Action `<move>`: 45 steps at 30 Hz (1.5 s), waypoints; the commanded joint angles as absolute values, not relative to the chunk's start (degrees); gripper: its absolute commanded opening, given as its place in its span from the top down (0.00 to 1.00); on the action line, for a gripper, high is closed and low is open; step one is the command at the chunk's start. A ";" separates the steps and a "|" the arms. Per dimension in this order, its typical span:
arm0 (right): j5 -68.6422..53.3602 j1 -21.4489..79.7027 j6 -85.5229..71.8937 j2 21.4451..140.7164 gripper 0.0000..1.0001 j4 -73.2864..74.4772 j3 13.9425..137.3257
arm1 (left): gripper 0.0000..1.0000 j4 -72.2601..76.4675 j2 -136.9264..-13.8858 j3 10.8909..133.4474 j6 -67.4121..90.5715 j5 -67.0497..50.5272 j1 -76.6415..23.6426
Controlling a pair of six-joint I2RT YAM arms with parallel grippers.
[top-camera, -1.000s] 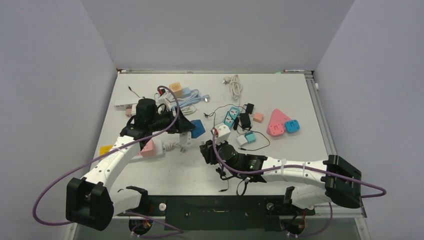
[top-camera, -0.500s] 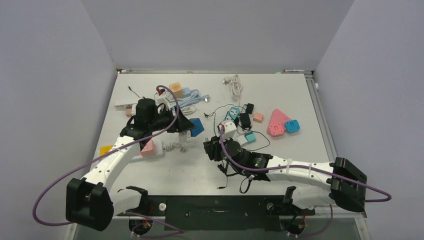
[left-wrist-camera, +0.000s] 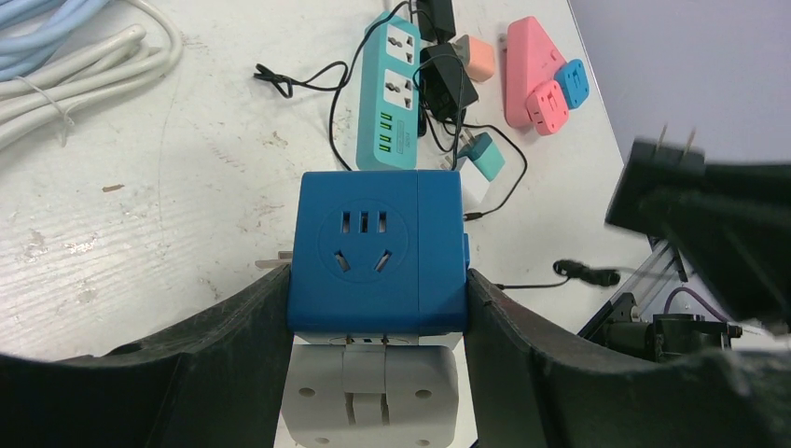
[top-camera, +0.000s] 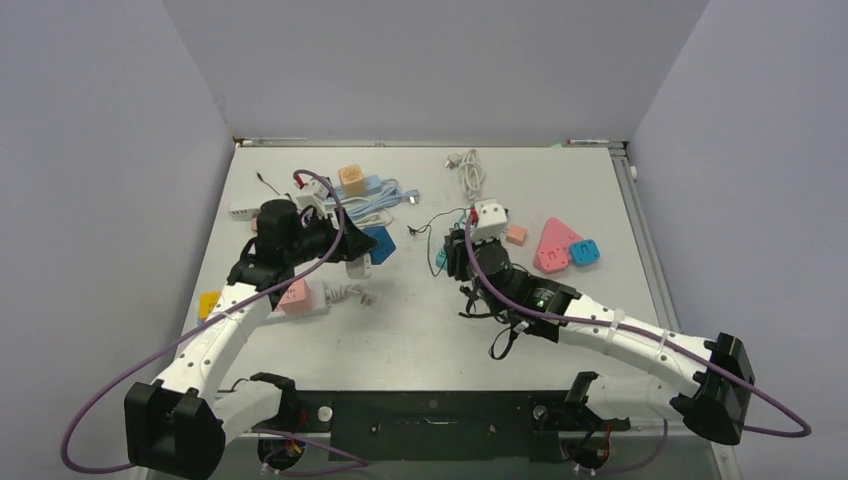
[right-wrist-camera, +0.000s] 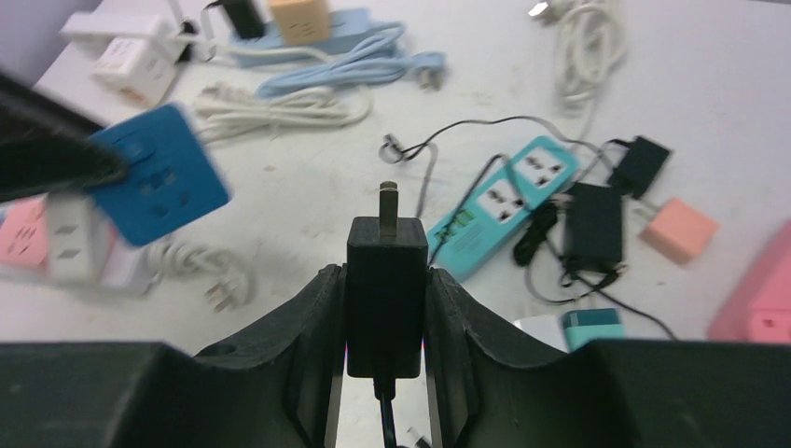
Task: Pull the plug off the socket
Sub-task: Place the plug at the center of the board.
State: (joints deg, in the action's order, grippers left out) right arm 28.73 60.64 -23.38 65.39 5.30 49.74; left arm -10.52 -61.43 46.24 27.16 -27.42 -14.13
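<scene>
My left gripper (left-wrist-camera: 377,308) is shut on a blue cube socket (left-wrist-camera: 377,252) with a white plug block (left-wrist-camera: 371,392) hanging under it. In the top view the blue socket (top-camera: 378,243) sits at the left gripper (top-camera: 362,248), held above the table. My right gripper (right-wrist-camera: 386,289) is shut on a black plug adapter (right-wrist-camera: 386,280) with two bare prongs pointing forward and its cable trailing down. The black plug is clear of the blue socket (right-wrist-camera: 159,189), which shows to its left. In the top view the right gripper (top-camera: 452,258) is well right of the socket.
A teal power strip (right-wrist-camera: 504,205), black adapters (right-wrist-camera: 592,224), a peach cube (right-wrist-camera: 678,230) and thin cables lie beyond the right gripper. A pink triangular block (top-camera: 556,243) lies to the right. White and blue cables (top-camera: 375,205), an orange cube (top-camera: 351,178) and a pink cube on a white strip (top-camera: 295,297) lie on the left.
The right gripper has swung up and to the right with the black plug, away from the socket. The left gripper has drawn the blue socket back to the left.
</scene>
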 commanded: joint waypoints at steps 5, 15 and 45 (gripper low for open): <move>25.14 42.17 -21.64 65.07 0.95 7.22 51.15 | 1.00 -5.72 -61.52 46.98 26.71 -31.00 -14.60; 13.65 27.83 -20.87 69.07 0.95 1.63 44.41 | 1.00 -5.72 -61.79 47.20 26.61 -31.59 -15.61; 6.70 18.99 -26.98 87.59 0.85 -7.08 40.57 | 1.00 -5.03 -61.31 47.12 27.77 -34.00 -15.74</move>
State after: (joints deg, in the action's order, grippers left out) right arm 6.26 19.20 -25.80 85.97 -4.10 37.58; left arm -10.02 -62.83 46.24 26.81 -31.57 -15.44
